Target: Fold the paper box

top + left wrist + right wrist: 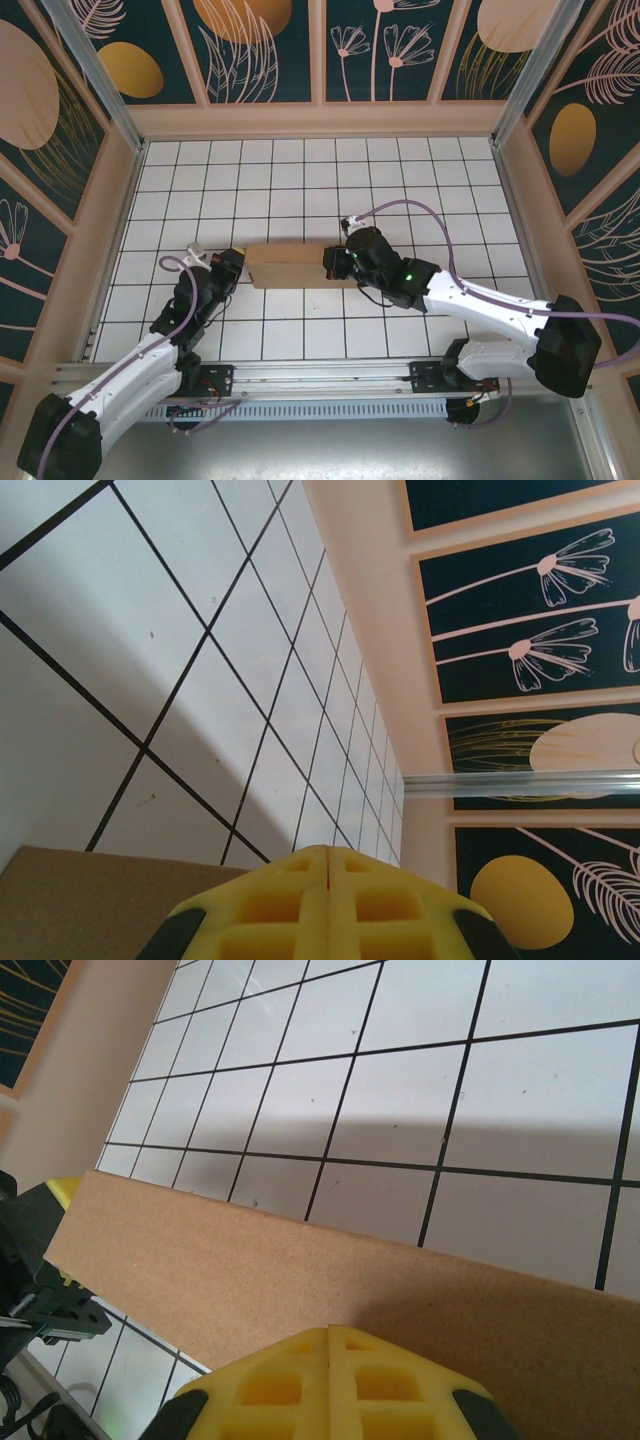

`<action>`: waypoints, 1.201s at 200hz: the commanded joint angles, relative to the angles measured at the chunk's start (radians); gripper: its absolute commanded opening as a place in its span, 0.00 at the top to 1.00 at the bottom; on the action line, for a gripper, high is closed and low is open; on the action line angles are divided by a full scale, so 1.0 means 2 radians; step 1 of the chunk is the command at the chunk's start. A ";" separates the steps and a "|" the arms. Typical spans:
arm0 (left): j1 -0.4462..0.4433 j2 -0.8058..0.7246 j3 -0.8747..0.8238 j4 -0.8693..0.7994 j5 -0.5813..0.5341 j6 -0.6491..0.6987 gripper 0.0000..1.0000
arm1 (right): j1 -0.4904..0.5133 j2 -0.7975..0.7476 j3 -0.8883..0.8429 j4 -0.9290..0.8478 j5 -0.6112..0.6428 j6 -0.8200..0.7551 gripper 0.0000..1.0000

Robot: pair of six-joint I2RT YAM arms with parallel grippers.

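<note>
The paper box (290, 265) lies a little nearer the near edge than the far edge of the table (300, 180), about midway between its left and right edges, with its long side running left to right. From above it looks like a narrow brown strip, so I judge that it is already partly folded.

The left gripper (235, 262) is at the left end of the box and the right gripper (338, 262) is at the right end. This placing makes sense to me: with one arm at each end, the cardboard can be kept from sliding or opening while a flap is pressed.

In the left wrist view the yellow fingers of the left gripper (328, 852) are pressed together with no gap, and the cardboard (90, 900) is just beside them. The right gripper (328, 1332) also has its fingers together, with a long panel of the box (300, 1280) directly in front. Whether the closed tips touch the cardboard I cannot tell. I think closed fingers serve here for pushing, not for pinching.

The table is covered with white tiles and dark lines. Pale frames and dark wall panels (270, 40) with plant drawings stand around it.
</note>
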 commanded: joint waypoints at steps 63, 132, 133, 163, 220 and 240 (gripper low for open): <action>-0.009 0.019 0.016 -0.051 0.051 0.022 1.00 | 0.017 0.034 0.009 -0.047 -0.015 0.003 1.00; -0.009 -0.020 0.134 -0.254 -0.040 0.132 1.00 | -0.003 0.027 0.054 -0.089 -0.003 -0.025 0.93; -0.009 -0.019 0.135 -0.254 -0.041 0.133 1.00 | -0.003 0.027 0.055 -0.090 -0.003 -0.025 0.92; -0.008 -0.002 0.172 -0.270 -0.044 0.166 0.99 | -0.015 0.029 0.084 -0.107 -0.008 -0.047 0.85; -0.009 0.030 0.281 -0.341 -0.083 0.287 0.71 | -0.044 0.021 0.164 -0.152 -0.034 -0.110 0.60; -0.009 0.037 0.311 -0.352 -0.064 0.365 0.54 | -0.054 0.016 0.189 -0.178 -0.042 -0.153 0.52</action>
